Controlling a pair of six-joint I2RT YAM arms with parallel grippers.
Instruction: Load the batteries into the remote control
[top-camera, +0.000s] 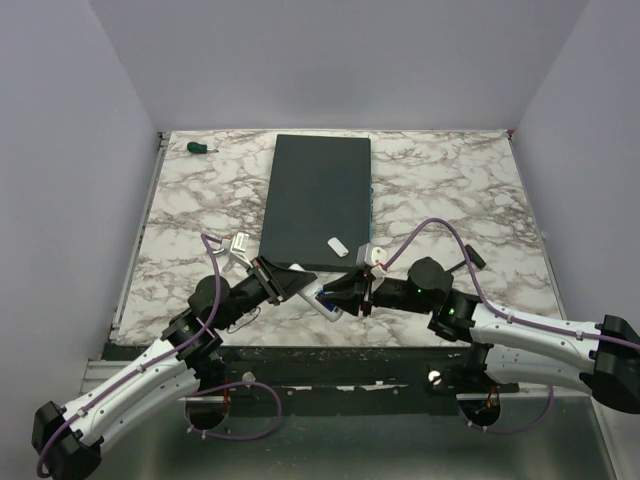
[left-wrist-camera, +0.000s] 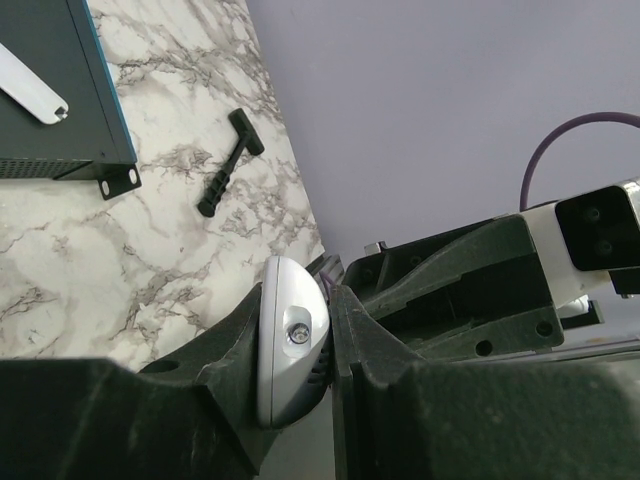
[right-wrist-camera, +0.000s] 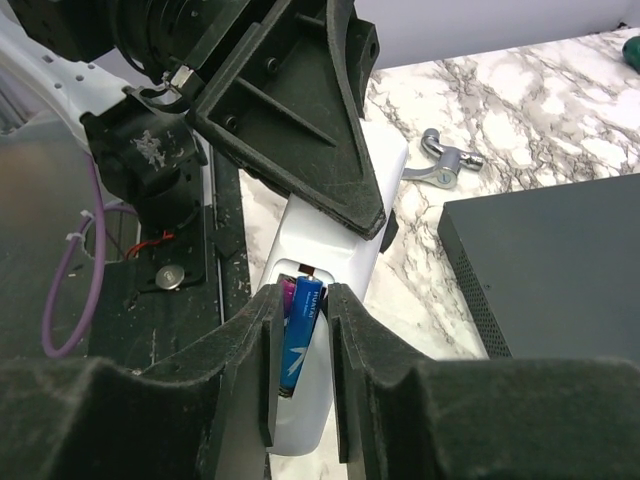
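Your left end effector (left-wrist-camera: 290, 345) grips the remote (right-wrist-camera: 335, 245), right end effector (right-wrist-camera: 300, 355) has let go of the battery (right-wrist-camera: 301, 330), so press it in level.

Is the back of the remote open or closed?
Open. The remote shows its bare battery slot, the blue battery at it, between the right pincer's tips.

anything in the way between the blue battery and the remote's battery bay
Nothing visible does. The right claw has let go of the blue battery at the open bay of the remote, beside the purple battery.
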